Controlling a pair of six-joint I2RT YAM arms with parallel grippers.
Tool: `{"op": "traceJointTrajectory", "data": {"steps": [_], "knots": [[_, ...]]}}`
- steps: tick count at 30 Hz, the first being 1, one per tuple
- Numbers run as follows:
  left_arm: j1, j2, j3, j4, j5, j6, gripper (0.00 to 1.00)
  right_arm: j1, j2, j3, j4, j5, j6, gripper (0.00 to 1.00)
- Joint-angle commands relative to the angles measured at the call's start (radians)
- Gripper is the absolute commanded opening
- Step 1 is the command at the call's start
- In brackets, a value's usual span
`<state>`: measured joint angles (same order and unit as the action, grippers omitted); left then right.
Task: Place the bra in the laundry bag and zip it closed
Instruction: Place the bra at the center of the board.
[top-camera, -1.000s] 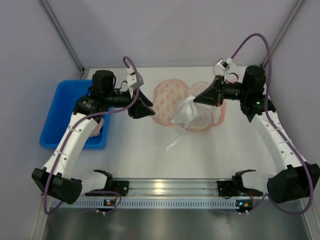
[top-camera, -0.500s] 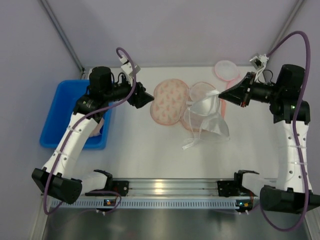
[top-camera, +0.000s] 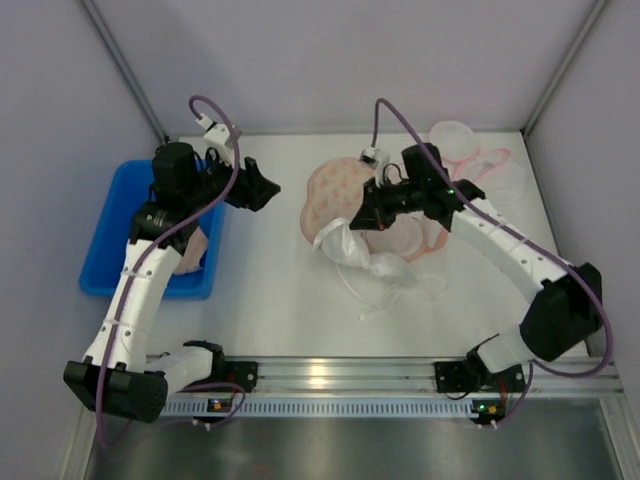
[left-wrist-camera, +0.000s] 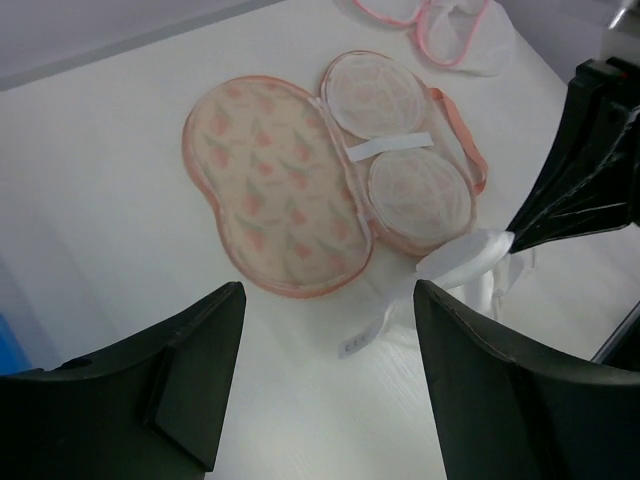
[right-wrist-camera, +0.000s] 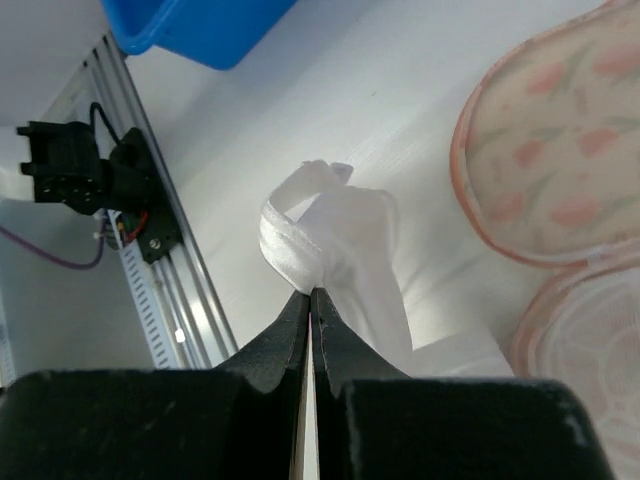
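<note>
Near the middle of the white surface (top-camera: 270, 300), a pink-trimmed laundry bag (top-camera: 335, 190), unzipped and spread flat in two halves: floral lid to the left, two round padded cups to the right, with a white band across the cups in the left wrist view. Just at its near edge, the white bra (top-camera: 368, 265), not inside the bag: one fold lifted, the rest crumpled on the surface, thin straps trailing toward the arm bases. Touching or overlapping the near rim of the cup half, by the top view; hard to tell which. Pinched in the right hand (top-camera: 350, 224), fingers (right-wrist-camera: 280, 345) pressed together on a bunched loop of the white fabric, plain in the right wrist view. Left hand (top-camera: 272, 188) well to the left of the bag, above the surface, its two fingers spread wide with nothing between them, pointed toward the bag. At the left edge, a blue bin (top-camera: 110, 240) with something pale pink inside. At the far right corner, more pink-edged mesh pieces (top-camera: 460, 140), apart from the open bag. Along the near edge, a metal rail (top-camera: 330, 375).
</note>
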<state>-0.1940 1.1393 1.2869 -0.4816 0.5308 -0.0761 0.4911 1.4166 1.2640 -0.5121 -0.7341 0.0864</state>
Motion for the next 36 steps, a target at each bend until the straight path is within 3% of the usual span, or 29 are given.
{"op": "traceJointTrajectory", "data": {"steps": [1,8,11,15,19,24,27,30,36], "knots": [[0.054,-0.035,-0.037,0.02,0.004,-0.033,0.74,0.133,0.096,0.103,0.156,0.11,-0.024,0.0],[0.12,-0.079,-0.103,0.003,0.031,0.06,0.72,0.27,0.373,0.262,0.169,0.073,-0.071,0.0],[0.125,-0.114,-0.156,-0.003,0.026,0.123,0.72,0.293,0.403,0.296,0.158,0.036,-0.076,0.0],[0.128,-0.122,-0.228,-0.034,0.028,0.205,0.72,0.316,0.407,0.298,0.062,0.013,-0.116,0.44],[0.128,-0.105,-0.253,-0.104,0.043,0.32,0.72,0.235,0.26,0.172,0.046,0.067,-0.122,0.65],[0.123,-0.006,-0.267,-0.221,0.083,0.488,0.69,0.115,0.127,0.011,-0.081,0.074,-0.158,0.67],[0.049,0.051,-0.294,-0.253,-0.004,0.552,0.67,0.107,0.114,-0.082,-0.089,0.09,-0.157,0.66],[-0.062,0.126,-0.308,-0.255,-0.064,0.544,0.66,0.106,0.133,-0.123,-0.051,0.108,-0.14,0.67],[-0.073,0.283,-0.273,-0.255,-0.135,0.524,0.65,0.089,0.223,-0.126,-0.002,0.118,-0.113,0.67]]}}
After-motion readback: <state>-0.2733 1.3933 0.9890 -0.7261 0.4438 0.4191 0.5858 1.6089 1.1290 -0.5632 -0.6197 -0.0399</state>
